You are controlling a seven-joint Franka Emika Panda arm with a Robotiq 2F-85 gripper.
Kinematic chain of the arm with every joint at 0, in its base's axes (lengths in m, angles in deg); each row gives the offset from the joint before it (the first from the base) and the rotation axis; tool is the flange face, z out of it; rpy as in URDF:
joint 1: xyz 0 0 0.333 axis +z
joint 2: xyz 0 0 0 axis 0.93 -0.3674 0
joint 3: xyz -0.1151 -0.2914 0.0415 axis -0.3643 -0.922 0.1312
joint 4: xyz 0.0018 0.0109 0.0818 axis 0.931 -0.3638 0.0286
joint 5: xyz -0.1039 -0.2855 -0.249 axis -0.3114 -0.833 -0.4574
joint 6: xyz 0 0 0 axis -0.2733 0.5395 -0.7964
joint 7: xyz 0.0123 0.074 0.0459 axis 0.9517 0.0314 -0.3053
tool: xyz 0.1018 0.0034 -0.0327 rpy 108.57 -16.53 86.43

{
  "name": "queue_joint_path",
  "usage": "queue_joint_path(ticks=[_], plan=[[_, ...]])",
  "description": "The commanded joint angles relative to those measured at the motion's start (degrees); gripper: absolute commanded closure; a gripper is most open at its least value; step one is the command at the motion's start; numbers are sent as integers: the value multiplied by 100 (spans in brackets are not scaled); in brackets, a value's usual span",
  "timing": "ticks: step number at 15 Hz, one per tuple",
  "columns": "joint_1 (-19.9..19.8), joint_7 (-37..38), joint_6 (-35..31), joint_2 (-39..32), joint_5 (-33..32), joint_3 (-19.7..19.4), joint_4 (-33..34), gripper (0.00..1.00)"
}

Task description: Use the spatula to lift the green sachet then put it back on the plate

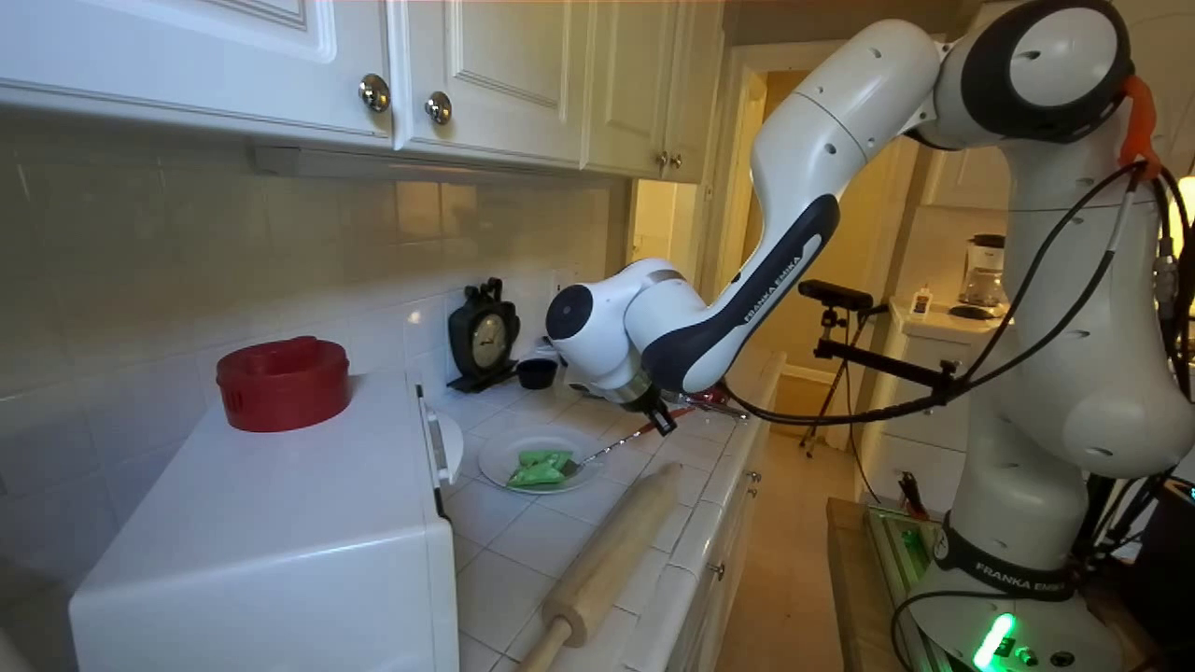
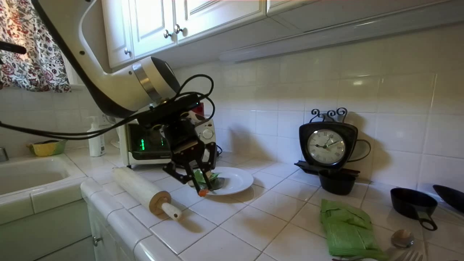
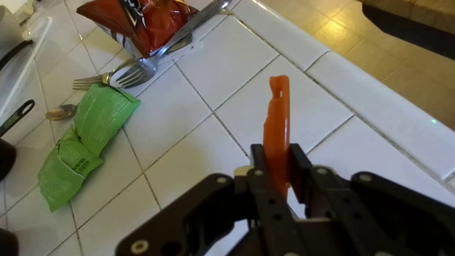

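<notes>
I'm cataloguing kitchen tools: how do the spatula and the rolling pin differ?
The spatula has an orange handle and thin shaft; the rolling pin is thick, pale wood. The spatula is clamped between the fingers; the rolling pin lies on the tiled counter. Both have handles.

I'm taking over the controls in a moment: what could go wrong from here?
The flat bright green sachet may slide away rather than lift: the grey spatula blade shows at its edge, and I can't tell whether any of it is underneath.
The slim orange spatula handle, pinched in the black two-fingered gripper, might twist under load.
Pressing down could shift the round white plate on the white tiled counter.
</notes>
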Motion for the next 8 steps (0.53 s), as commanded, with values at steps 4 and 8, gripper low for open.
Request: queue_joint_path(ticks=[4, 8], plan=[[-132, -490, -88, -58, 417, -86, 139, 95], [-135, -469, -101, 119, 408, -111, 37, 95]])
